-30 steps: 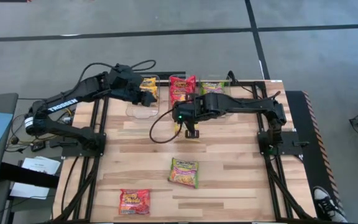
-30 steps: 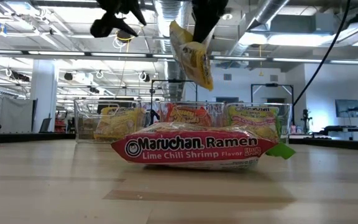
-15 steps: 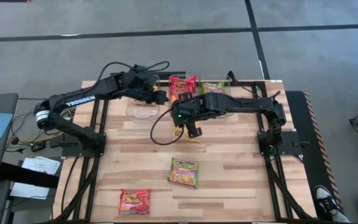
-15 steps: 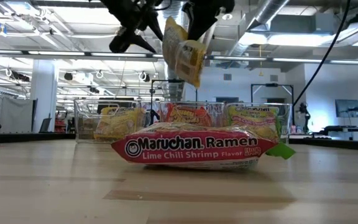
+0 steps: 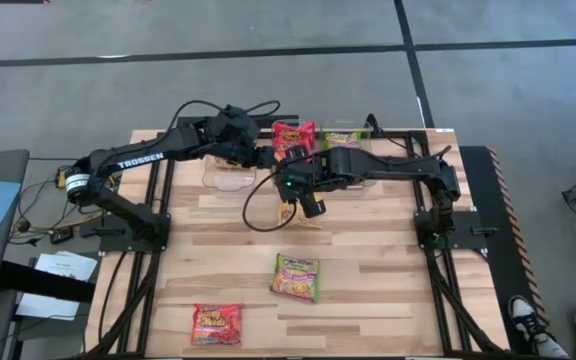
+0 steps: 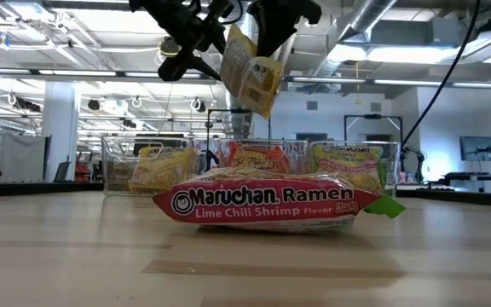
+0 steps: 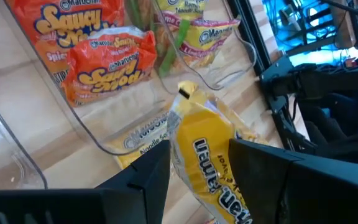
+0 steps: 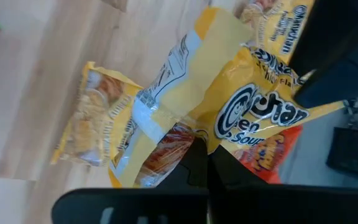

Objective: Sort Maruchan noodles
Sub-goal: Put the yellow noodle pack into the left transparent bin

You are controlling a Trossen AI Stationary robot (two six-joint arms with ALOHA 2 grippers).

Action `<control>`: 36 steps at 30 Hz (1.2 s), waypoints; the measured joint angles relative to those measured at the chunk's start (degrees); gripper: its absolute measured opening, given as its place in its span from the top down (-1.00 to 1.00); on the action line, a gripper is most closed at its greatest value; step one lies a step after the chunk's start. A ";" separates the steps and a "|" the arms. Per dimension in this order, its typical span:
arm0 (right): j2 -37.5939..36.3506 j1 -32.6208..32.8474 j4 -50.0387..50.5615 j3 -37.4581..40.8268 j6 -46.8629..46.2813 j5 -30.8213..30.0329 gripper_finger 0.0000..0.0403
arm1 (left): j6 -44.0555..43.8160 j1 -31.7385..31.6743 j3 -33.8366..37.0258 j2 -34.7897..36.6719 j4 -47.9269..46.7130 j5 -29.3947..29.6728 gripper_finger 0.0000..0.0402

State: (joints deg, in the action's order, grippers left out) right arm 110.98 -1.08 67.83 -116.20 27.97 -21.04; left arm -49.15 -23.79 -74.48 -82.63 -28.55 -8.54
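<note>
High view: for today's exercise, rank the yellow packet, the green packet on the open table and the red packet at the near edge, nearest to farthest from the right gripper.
1. Yellow packet: clamped in the right gripper, above mid-table.
2. Green packet: on the open table, nearer the front.
3. Red packet: front edge, toward the left arm's side.

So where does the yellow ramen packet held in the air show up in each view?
High: yellow ramen packet below the right end effector, mid-table.
Low: hanging top centre, above the Lime Chili Shrimp packet.
Left wrist: centre, between the left arm's dark fingers.
Right wrist: fills the middle.
Shared landmark: the clear bins holding sorted packets.
</note>
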 joint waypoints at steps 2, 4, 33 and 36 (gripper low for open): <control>0.00 -0.20 -0.43 0.00 0.97 -0.17 0.98 | 0.00 0.00 0.00 -0.02 0.04 0.03 0.25; 0.00 -0.20 -0.89 0.00 1.67 -0.19 0.98 | 0.00 0.00 0.00 -0.02 -0.01 0.27 0.25; -0.02 0.31 -5.90 0.00 5.60 -0.30 0.99 | -0.01 -0.07 0.00 -0.02 1.54 -3.91 0.56; -0.01 0.31 -5.90 0.00 5.11 -0.28 0.99 | 0.29 -0.07 0.00 -0.02 1.84 -3.97 0.76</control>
State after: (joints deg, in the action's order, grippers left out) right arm 110.97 -0.78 61.93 -116.20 33.08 -21.32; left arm -48.86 -23.86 -74.48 -82.65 -26.72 -12.51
